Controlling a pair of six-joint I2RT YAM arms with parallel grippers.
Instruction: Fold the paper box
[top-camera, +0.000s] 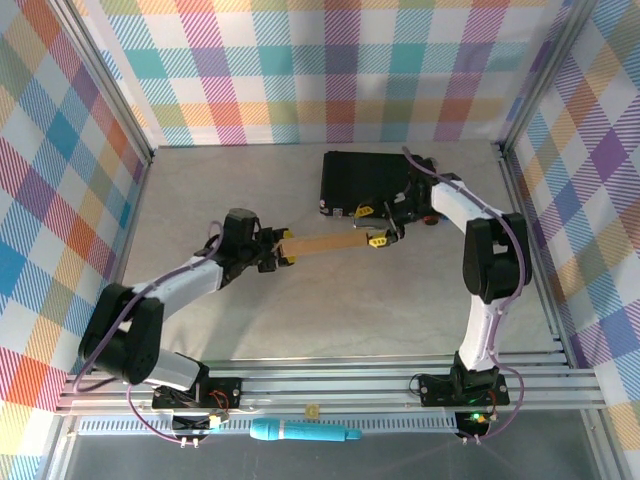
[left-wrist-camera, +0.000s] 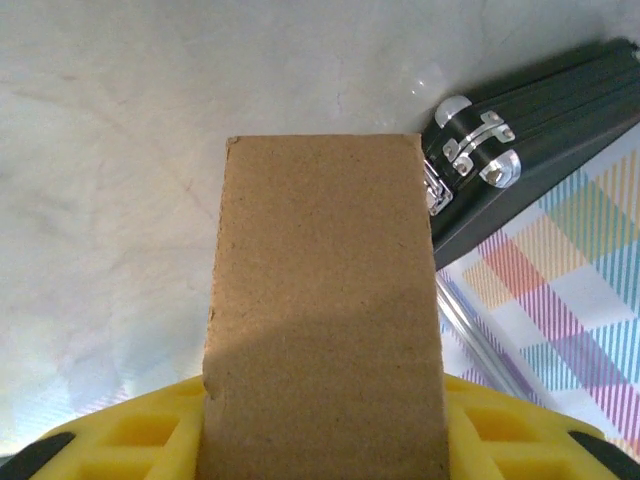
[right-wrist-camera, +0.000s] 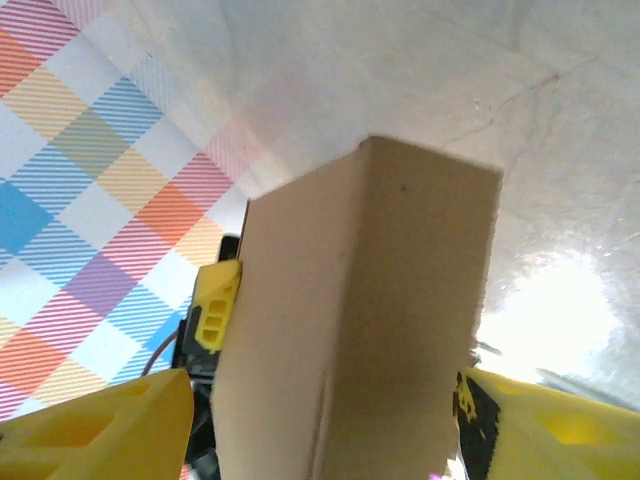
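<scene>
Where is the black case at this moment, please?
In the top view, the black case lies on the far part of the table, right of centre, just behind the right gripper and the right end of the paper box.

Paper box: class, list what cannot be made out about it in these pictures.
Top external: the paper box is too small to show its flaps.
Left wrist: its near end is cut off by the bottom edge.
Right wrist: whether the right fingers touch it is unclear.
</scene>
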